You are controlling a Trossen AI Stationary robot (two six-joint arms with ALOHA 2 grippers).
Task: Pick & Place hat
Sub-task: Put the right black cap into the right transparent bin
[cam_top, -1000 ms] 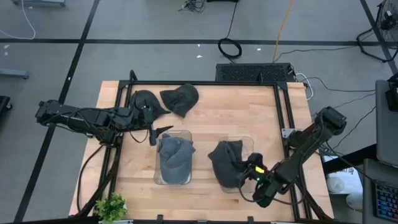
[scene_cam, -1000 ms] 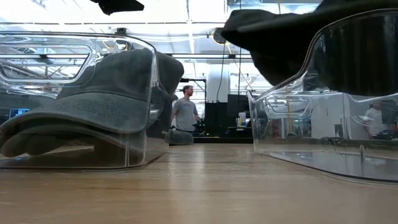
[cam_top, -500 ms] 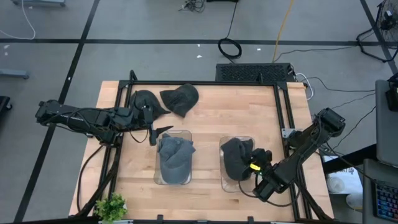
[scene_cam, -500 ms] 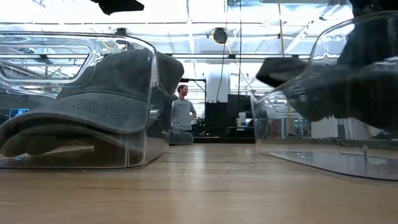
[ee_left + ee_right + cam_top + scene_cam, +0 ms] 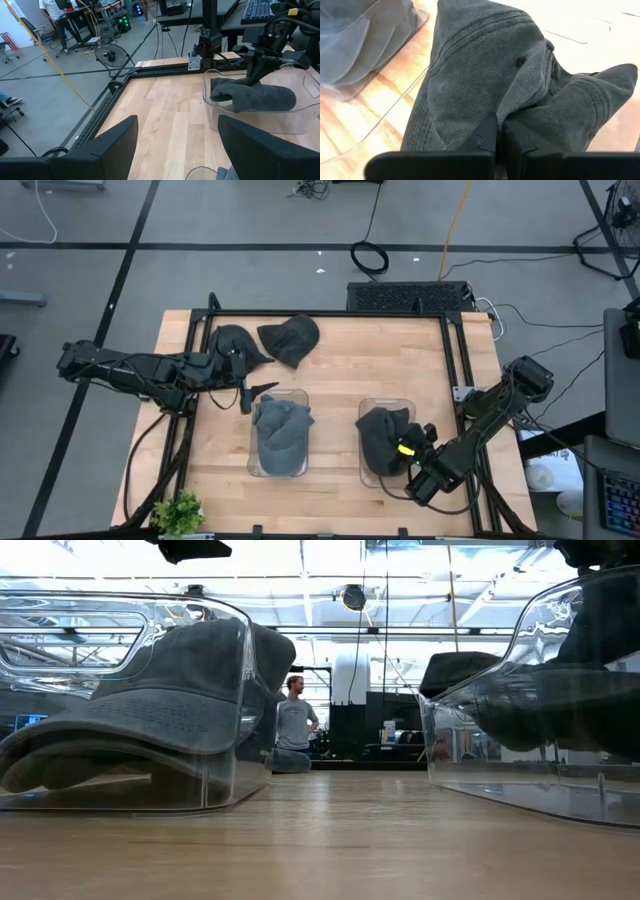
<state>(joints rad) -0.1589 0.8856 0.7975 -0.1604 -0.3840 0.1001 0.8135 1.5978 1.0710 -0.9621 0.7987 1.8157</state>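
The right hand (image 5: 408,452) pinched the hat (image 5: 381,439) tight, at about the rim height of the right clear bin (image 5: 384,405), the hat lying leftward of it. The left hand (image 5: 258,391), fingers spread and empty, waited near 2 hats (image 5: 270,340) behind the left bin (image 5: 298,395).

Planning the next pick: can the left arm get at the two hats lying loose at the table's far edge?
Probably yes. The left gripper is open, holds nothing, and the two loose hats lie uncovered just beyond it with nothing between.
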